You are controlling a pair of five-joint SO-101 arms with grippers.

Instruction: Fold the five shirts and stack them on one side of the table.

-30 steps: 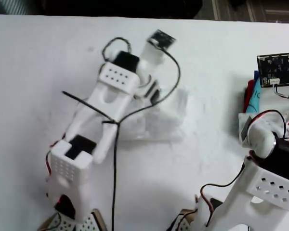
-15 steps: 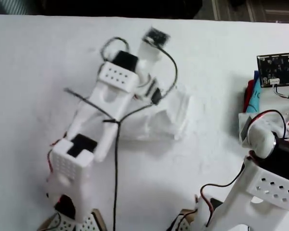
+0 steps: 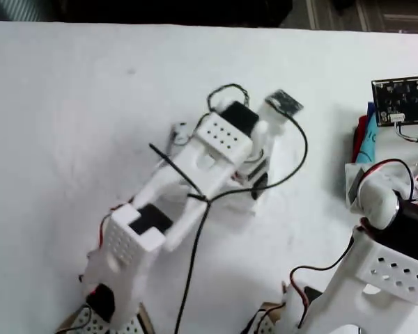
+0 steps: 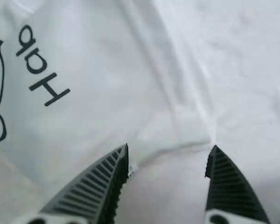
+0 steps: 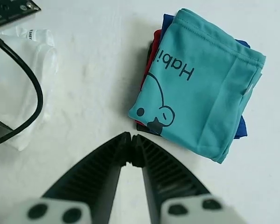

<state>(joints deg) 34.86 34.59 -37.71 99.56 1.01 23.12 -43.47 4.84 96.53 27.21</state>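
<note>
A folded white shirt [image 4: 93, 98] with black print lies on the white table, and its near edge runs between the fingers of my left gripper [image 4: 170, 149]. That gripper is open and low over the cloth. In the high view the left arm [image 3: 216, 149] stretches to the table's middle and covers most of this shirt. A stack of folded shirts [image 5: 200, 102] has a teal one on top, with blue and red ones under it. My right gripper [image 5: 130, 138] is shut and empty, hanging just short of the stack. The white shirt [image 5: 23, 88] lies a short way from the stack.
The stack [image 3: 366, 142] sits at the table's right edge under a black camera board [image 3: 402, 101]. The right arm [image 3: 380, 198] stands at the front right. A black cable [image 3: 195, 243] trails along the left arm. The table's left and far parts are bare white.
The left arm has swung to the right, toward the stack, and now covers the white shirt that lay in sight beside it. The right arm has kept still.
</note>
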